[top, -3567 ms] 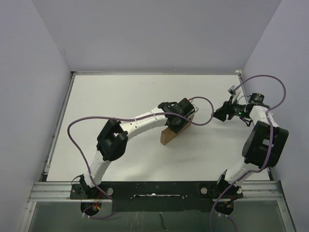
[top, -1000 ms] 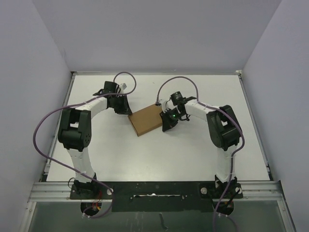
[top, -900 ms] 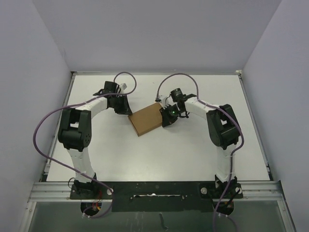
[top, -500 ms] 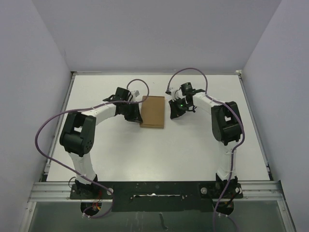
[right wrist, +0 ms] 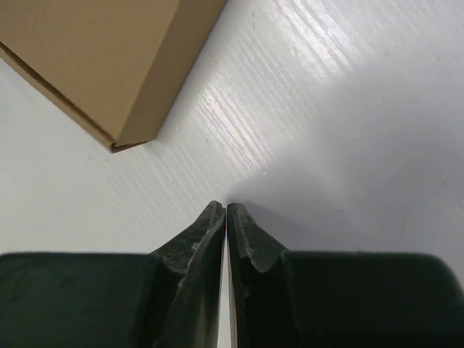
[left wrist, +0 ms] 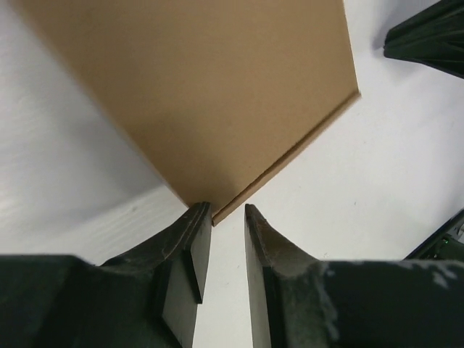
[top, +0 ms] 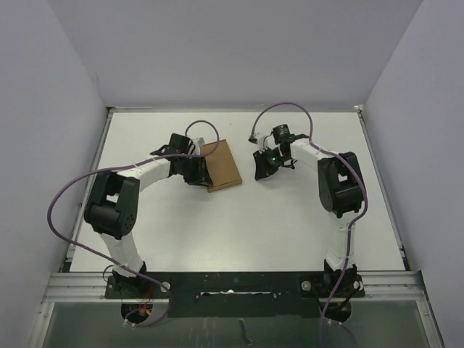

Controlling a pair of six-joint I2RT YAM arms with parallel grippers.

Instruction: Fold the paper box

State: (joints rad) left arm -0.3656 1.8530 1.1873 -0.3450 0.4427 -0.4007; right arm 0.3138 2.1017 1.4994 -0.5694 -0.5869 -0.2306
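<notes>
The paper box (top: 222,164) is a flat brown rectangle lying slightly askew on the white table, between my two grippers. In the left wrist view the paper box (left wrist: 210,94) fills the top of the frame, and its near corner sits just at my fingertips. My left gripper (top: 200,174) (left wrist: 227,210) is open by a narrow gap with only table showing between the jaws. My right gripper (top: 262,164) (right wrist: 225,206) is shut on nothing, resting low over the table a short way right of the box (right wrist: 94,58).
The white table (top: 145,225) has a raised rim at its left edge (top: 87,188) and grey walls on three sides. Purple cables (top: 283,109) loop above both arms. The right arm's dark tip (left wrist: 428,36) shows past the box's far edge.
The box has swung from square-on to tilted and shifted slightly left. My left jaws have parted from its corner. The right gripper has barely moved.
</notes>
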